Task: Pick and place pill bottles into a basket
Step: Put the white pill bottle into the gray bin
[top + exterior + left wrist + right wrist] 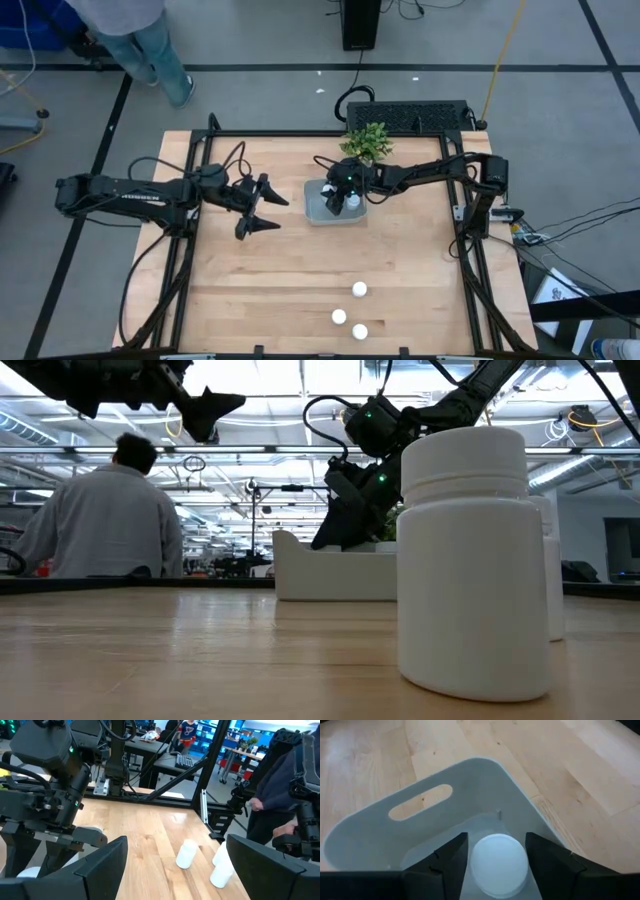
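The pale grey-blue basket (318, 212) stands at the table's middle, in front of a small green plant (366, 142). My right gripper (347, 196) reaches down into the basket (380, 835) and is opening around a white pill bottle (498, 865). Three more white bottles (359, 289) (339, 316) (359, 331) stand upright on the wood near the front edge; the nearest fills the low view (470, 560). My left gripper (280, 213) hovers open and empty left of the basket, above the table. My right gripper is letting go of the bottle between its two fingers (452, 860), one on each side of the body just under the round cap (498, 851). The fingers come from above, pointing down into the basket. The bottle stands upright; whether its bottom rests on the basket floor I cannot tell.
The plant stands right behind the basket. A black metal frame (190, 250) runs along the table's sides. A person (100, 520) stands beyond the table's far edge. Bare wood lies between the basket and the three bottles.
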You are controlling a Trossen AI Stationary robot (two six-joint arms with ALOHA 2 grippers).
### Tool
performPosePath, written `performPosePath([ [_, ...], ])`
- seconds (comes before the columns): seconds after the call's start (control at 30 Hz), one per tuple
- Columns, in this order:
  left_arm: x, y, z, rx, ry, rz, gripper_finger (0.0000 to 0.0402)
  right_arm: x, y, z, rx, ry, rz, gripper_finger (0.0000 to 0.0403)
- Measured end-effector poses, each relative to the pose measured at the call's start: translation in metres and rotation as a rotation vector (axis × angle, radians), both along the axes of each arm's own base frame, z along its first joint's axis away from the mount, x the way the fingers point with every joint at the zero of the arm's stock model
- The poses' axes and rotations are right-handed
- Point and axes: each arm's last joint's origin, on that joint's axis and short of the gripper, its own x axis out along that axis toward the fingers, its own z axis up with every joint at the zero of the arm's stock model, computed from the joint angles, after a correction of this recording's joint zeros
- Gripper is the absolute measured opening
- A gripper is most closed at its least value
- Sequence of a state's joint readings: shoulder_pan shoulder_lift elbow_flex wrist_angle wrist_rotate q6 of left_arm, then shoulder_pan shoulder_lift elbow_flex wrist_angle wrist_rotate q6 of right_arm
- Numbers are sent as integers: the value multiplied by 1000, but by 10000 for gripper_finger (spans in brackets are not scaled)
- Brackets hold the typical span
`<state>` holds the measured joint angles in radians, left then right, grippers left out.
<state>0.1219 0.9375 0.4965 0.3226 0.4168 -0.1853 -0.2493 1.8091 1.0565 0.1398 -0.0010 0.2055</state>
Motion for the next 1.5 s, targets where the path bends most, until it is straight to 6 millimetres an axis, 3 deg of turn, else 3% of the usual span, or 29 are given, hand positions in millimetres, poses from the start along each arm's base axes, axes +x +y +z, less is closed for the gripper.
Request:
performPosePath([
  [0.33, 0, 1, -3, 6, 36, 54, 347, 0, 0, 6, -18, -22, 9, 207],
  [0.63, 0, 2, -4, 3, 39, 60, 347, -9, 11, 44, -56, -112, 44, 208],
  [0.9, 2, 3, -8, -18, 79, 90, 347, -26, 60, 76, -73, -88, 228, 205],
  [1.07, 7, 4, -10, -57, 71, 116, 347, -40, 98, 95, 42, -112, 309, 205],
  [1.27, 15, 4, -1, -76, -55, 109, 347, -48, 147, 87, 193, -23, 360, 207],
  [1.5, 16, -1, 0, -109, -63, 85, 347, -62, 195, 79, 259, 53, 341, 208],
])
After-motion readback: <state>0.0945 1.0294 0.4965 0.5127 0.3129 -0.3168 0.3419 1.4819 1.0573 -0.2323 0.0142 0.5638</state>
